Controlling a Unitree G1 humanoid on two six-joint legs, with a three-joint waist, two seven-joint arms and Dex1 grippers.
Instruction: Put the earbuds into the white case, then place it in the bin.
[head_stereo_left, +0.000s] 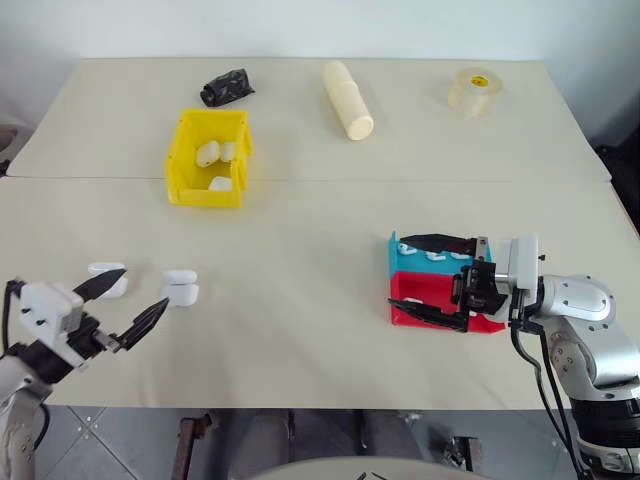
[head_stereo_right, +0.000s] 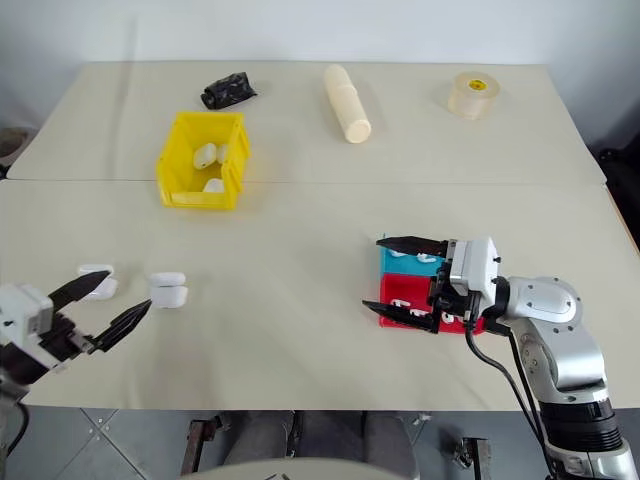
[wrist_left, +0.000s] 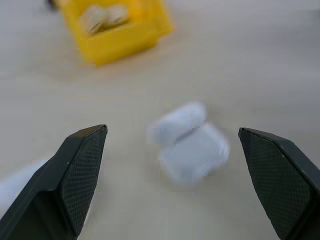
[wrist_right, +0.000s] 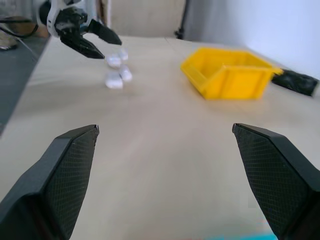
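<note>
Your beige tabletop (head_stereo_left: 320, 330) meets a white wall; both pincers, left pincer (head_stereo_left: 133, 300) and right pincer (head_stereo_left: 440, 282), gape empty. Left wrist view shows the white case (wrist_left: 192, 147) lid-up.

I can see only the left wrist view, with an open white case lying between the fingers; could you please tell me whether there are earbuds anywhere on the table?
Observer: Yes, small white earbuds lie in the teal tray, which sits against the red tray on the robot's right.
Operator: Thank you. Where is the right pincer?
Observer: The right pincer is open above those two trays, holding nothing.
Operator: Is mine the only case left outside the bin?
Observer: No, a second white case lies beside the open white case, by the open left pincer.
Operator: And the bin's contents?
Observer: The yellow bin already holds three white cases.
</note>
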